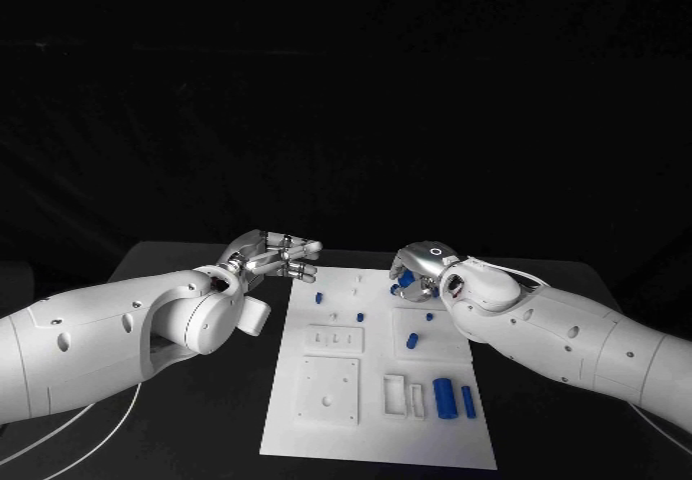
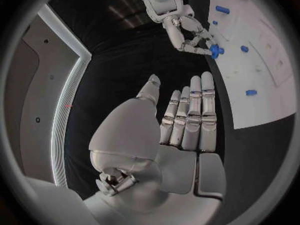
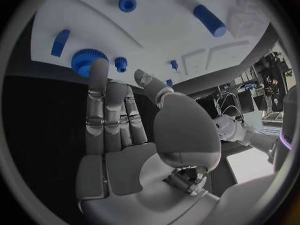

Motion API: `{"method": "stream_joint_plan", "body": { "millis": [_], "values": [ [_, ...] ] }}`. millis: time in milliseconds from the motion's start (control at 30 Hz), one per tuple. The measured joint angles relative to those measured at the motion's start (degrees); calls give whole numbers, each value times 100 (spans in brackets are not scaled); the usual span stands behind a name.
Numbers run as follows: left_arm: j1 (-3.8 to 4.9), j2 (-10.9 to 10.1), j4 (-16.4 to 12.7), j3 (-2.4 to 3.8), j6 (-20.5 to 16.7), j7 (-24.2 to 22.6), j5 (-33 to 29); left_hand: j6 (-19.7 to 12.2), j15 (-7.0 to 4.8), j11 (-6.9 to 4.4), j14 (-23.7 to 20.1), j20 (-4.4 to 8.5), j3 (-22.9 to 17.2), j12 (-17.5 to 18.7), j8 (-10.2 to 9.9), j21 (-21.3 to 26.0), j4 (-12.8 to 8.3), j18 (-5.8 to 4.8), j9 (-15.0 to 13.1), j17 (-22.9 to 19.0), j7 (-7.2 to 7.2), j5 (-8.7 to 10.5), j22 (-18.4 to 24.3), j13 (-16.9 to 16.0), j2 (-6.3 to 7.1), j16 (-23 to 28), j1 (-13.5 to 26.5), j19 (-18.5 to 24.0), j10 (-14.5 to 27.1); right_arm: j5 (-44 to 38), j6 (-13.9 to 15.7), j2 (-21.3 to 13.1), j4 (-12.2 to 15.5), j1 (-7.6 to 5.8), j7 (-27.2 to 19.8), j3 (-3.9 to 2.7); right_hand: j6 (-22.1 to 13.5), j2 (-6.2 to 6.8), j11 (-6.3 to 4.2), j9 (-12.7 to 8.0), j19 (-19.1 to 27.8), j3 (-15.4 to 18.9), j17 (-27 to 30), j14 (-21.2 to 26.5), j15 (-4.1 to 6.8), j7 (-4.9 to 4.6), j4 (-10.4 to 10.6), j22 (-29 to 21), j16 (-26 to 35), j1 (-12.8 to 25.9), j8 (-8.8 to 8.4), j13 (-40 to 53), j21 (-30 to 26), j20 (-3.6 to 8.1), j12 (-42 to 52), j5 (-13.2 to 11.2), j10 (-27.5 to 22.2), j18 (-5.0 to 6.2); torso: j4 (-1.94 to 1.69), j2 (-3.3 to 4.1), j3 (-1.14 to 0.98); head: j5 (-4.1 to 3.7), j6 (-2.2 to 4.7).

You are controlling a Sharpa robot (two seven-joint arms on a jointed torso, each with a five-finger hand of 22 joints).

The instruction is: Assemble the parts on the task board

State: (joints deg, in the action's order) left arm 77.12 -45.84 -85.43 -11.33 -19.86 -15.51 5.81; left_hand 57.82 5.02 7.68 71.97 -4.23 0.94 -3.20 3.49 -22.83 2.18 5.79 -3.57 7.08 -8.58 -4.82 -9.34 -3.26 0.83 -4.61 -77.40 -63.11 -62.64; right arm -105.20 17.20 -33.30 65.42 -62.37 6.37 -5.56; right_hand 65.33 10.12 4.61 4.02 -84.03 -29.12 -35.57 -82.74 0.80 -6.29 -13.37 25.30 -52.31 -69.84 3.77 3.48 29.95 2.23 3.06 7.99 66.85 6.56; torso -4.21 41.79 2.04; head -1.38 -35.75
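Note:
The white task board (image 1: 378,420) lies in the middle of the table. My right hand (image 1: 421,272) hovers at its far right corner with fingers stretched out, and one fingertip (image 3: 97,67) touches a blue gear (image 3: 81,61); the thumb stands apart from it. The same gear (image 2: 216,50) sits at that hand's fingertips in the left wrist view. My left hand (image 1: 274,255) hangs over the black table just off the board's far left corner, fingers (image 2: 190,112) straight, holding nothing. Two blue cylinders (image 1: 444,395) lie side by side at the board's near right.
Small blue pieces (image 1: 317,297) dot the far half of the board, among them a short peg (image 1: 413,340) and a knob (image 3: 127,3). White raised blocks (image 1: 330,392) take up the near left part. Black table (image 1: 216,430) flanks both sides.

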Motion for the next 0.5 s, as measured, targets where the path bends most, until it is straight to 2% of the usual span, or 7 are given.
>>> {"method": "stream_joint_plan", "body": {
  "millis": [300, 500],
  "values": [
    [1, 6, 5, 1, 7, 21, 3, -43, 0, 0, 0, 3, -10, 0, 0, -23, 10, -2, 0, 5, -3, 0, -11, 0, 22, 0, 22, 15, 41, -124, -46, 26, -27, 10, 72, 35, -38, -1, 0, 0, 0, -17, 83, 0, 0, 3, -17, 90, -50, 1, 0, 0, -26, 0, 0, -49, 0, 0, -16, 63, 14, -19, 7],
    [1, 13, 20, 2, 12, 34, 4, -61, 0, 0, 0, 3, -37, 0, 0, -64, 37, -3, 1, 11, -21, 0, -17, 1, 45, -23, 45, 15, 41, -190, -51, 39, -59, 19, 147, 42, -38, 37, 0, 0, 0, -324, 144, 20, -20, 3, -19, 239, -90, -37, 0, 0, -26, 0, 0, -134, 0, -3, -23, 92, 26, -26, 13]
  ]
}}
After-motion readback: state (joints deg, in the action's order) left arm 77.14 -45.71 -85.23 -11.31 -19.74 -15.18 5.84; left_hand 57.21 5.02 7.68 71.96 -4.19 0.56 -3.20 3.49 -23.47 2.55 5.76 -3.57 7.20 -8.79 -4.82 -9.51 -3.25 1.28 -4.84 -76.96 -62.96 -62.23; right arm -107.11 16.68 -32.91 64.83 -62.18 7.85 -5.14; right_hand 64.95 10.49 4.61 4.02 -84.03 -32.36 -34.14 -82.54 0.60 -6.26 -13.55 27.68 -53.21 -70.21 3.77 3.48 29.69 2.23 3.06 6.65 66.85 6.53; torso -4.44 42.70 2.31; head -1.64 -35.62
